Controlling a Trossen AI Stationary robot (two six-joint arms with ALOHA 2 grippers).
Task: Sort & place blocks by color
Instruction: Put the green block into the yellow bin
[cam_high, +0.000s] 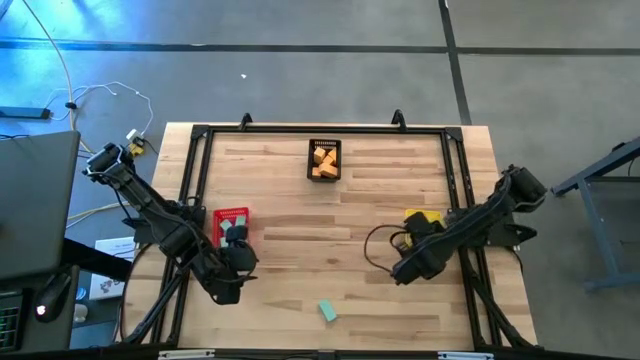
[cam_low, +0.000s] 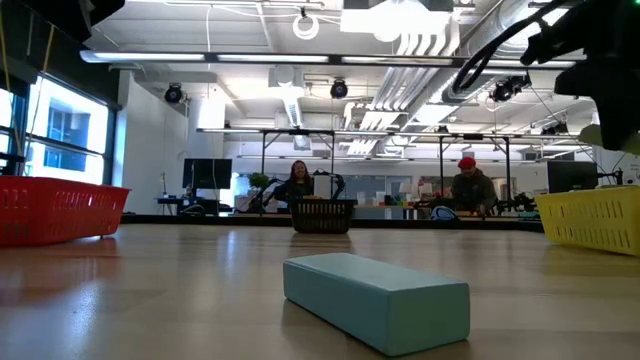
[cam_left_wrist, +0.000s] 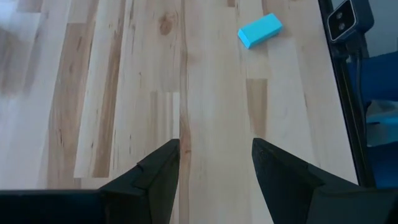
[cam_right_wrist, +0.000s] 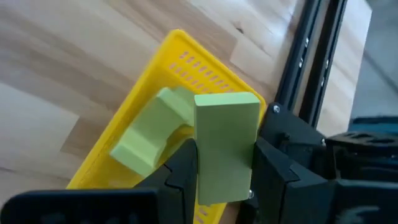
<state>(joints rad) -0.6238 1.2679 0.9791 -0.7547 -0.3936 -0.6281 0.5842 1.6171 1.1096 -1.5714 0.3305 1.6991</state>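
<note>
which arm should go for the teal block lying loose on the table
Left, probably. The left gripper is open and empty, with the teal block lying ahead of it on bare wood. The right gripper is shut on a light green block above the yellow basket.

Bare table (cam_high: 300, 240) between three baskets (cam_high: 325, 160)
</note>
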